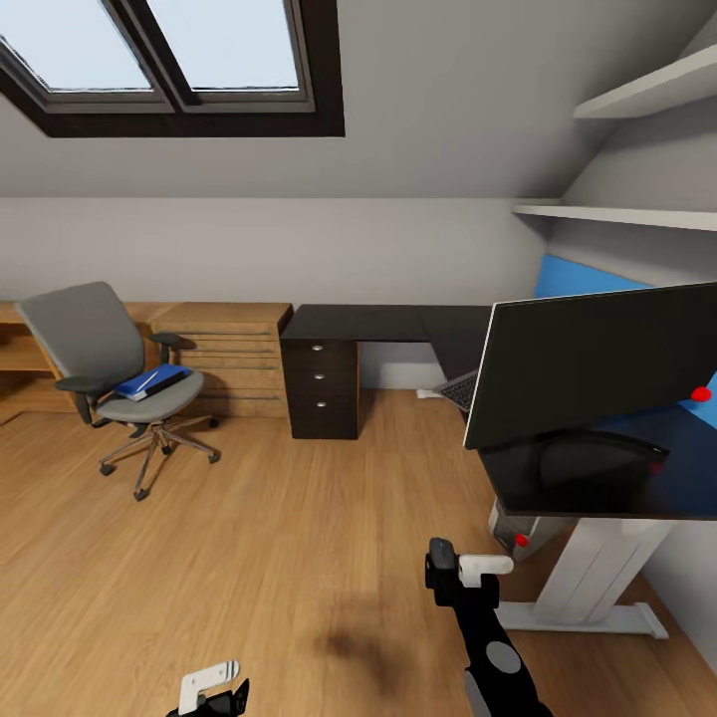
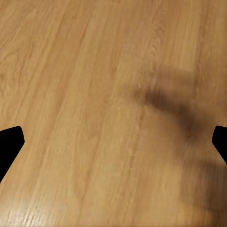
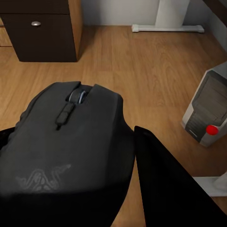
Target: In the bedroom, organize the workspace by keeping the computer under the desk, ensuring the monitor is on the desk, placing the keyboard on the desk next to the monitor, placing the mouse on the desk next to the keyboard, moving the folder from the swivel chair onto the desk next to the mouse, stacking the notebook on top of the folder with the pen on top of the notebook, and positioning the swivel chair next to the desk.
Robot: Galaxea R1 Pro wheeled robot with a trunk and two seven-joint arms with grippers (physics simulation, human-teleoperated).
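My right gripper (image 3: 130,156) is clenched on the mouse (image 3: 66,146), carried above the wood floor (image 1: 249,558) so that it can be set on the desk (image 1: 637,468) beside the keyboard (image 1: 461,388); in the right wrist view one dark finger (image 3: 170,189) presses the mouse's flank. The mouse's long axis runs along my fingers, its scroll wheel and button end pointing away from the wrist toward the dark drawer unit (image 1: 321,388). In the head view the right gripper (image 1: 463,573) sits at about 5 o'clock, just short of the desk's white foot bar (image 1: 583,617). The monitor (image 1: 597,363) stands on the desk at 3 o'clock, its long axis horizontal and slightly tilted, black face toward me. The computer (image 3: 205,111) stands upright under the desk, red light showing, so that item appears settled. My left gripper (image 1: 214,687), at 7 o'clock, is released and empty, its fingertips (image 2: 9,142) spread wide over bare floor. The swivel chair (image 1: 110,378) waits at 9 o'clock, well apart from the desk, with the blue folder (image 1: 154,380) lying flat on its seat, long axis angled toward the far wall; both, I judge, remain to be moved.
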